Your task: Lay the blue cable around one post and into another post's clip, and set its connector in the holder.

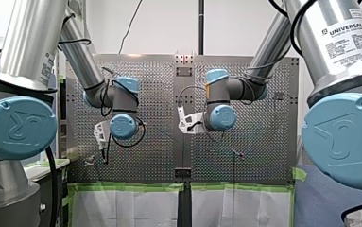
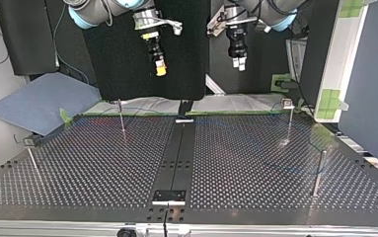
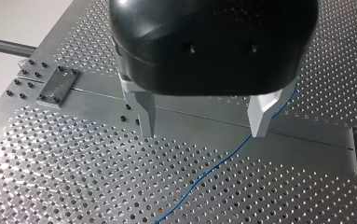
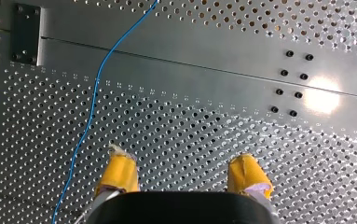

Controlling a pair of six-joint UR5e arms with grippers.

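Note:
The thin blue cable (image 3: 213,168) lies loose on the perforated table. In the left wrist view it runs under my left gripper (image 3: 204,126), close to one metal finger (image 3: 261,114); the jaws stand open and hold nothing. In the right wrist view the cable (image 4: 92,105) passes ahead of and beside my right gripper (image 4: 183,175), whose yellow pads (image 4: 118,172) stand apart and empty. In the top view both grippers hang high above the table: my right gripper (image 2: 161,69) at the left, my left gripper (image 2: 239,61) at the right. The connector does not show.
Slim posts stand on the table (image 2: 226,163): one at the far left (image 2: 121,116), one with a clip on top at the far right (image 2: 289,118), one near right (image 2: 319,173), one near left (image 2: 31,158). A dark centre strip (image 2: 176,158) splits the plates.

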